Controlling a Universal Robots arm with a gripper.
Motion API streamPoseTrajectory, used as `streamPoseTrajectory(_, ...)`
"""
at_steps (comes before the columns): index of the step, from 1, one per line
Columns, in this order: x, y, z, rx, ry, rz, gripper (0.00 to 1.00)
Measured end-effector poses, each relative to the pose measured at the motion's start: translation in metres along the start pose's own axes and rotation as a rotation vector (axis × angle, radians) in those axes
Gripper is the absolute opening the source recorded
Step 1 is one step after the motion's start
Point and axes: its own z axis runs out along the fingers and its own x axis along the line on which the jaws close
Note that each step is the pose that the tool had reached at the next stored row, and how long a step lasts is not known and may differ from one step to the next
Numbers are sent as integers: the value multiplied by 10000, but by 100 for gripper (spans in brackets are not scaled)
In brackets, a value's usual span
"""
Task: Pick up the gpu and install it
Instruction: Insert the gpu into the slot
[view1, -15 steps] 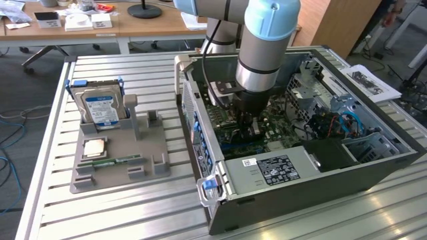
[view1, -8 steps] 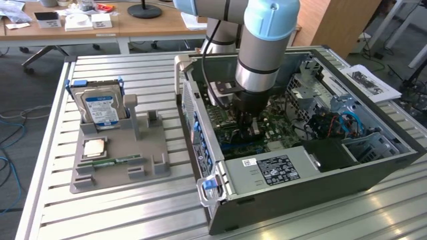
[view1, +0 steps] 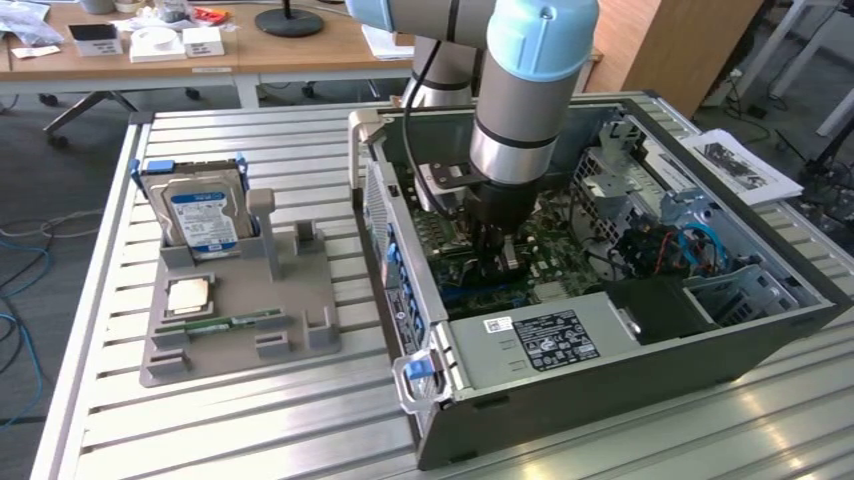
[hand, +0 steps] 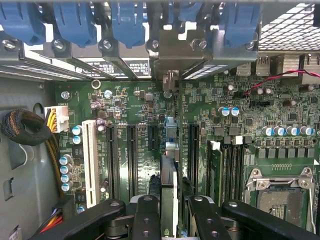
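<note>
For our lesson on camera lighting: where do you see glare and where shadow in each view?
Exterior view: glare streaks the slatted metal table at the exterior view's right; the computer case interior sits in shadow beneath the arm. Wrist view: the motherboard is evenly lit, the perforated case wall washes out white.

Table (view1: 240, 430): tray (view1: 310, 300) at the exterior view's left, case (view1: 667, 372) at its right. On tray: drive (view1: 200, 215) behind; chip (view1: 187, 296) and memory stick (view1: 220, 327) in front. In case: gpu (hand: 170, 170) on edge over board (hand: 135, 100).
</note>
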Motion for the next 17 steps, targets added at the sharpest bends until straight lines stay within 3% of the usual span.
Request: streamPoseTrajectory(17,1,3,5,0,12,-1,27)
